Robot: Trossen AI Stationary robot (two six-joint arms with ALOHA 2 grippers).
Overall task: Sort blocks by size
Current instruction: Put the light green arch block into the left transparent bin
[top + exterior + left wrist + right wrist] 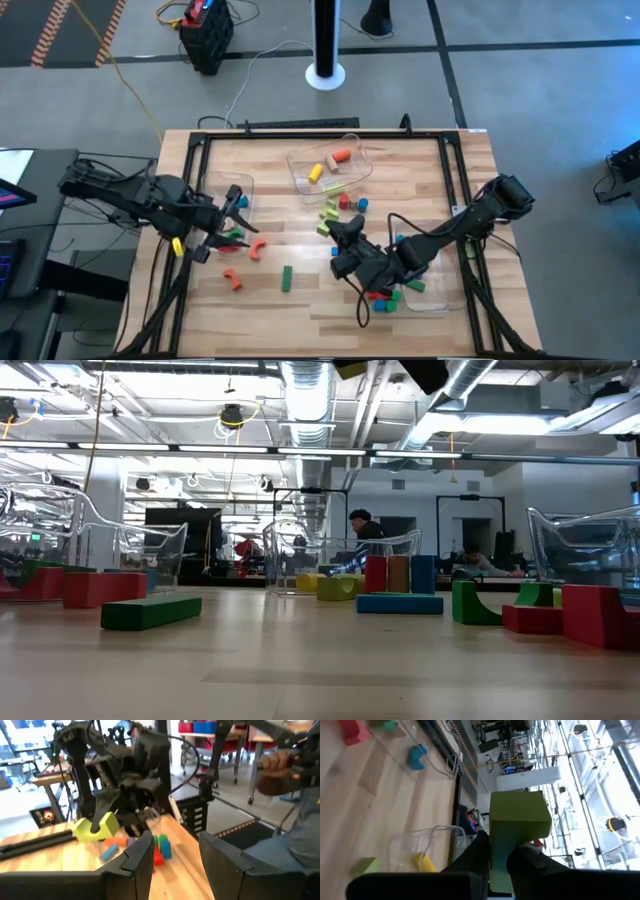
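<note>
counter (pixel 420 300): wood top, blocks scattered mid-counter and in clear bins, so sorting's far from done
right tool (pixel 345 255): clamped on a lime-green block (pixel 517 827), lifted, probably bin-bound
left tool (pixel 215 235): fingers apart, empty, over the left-side red arches (pixel 232 279)

One bin (pixel 330 165) is set at the worktop's (pixel 300 300) back centre, others at its left (pixel 232 190) and right (pixel 435 290); blocks (pixel 340 208) are scattered between them.
</note>
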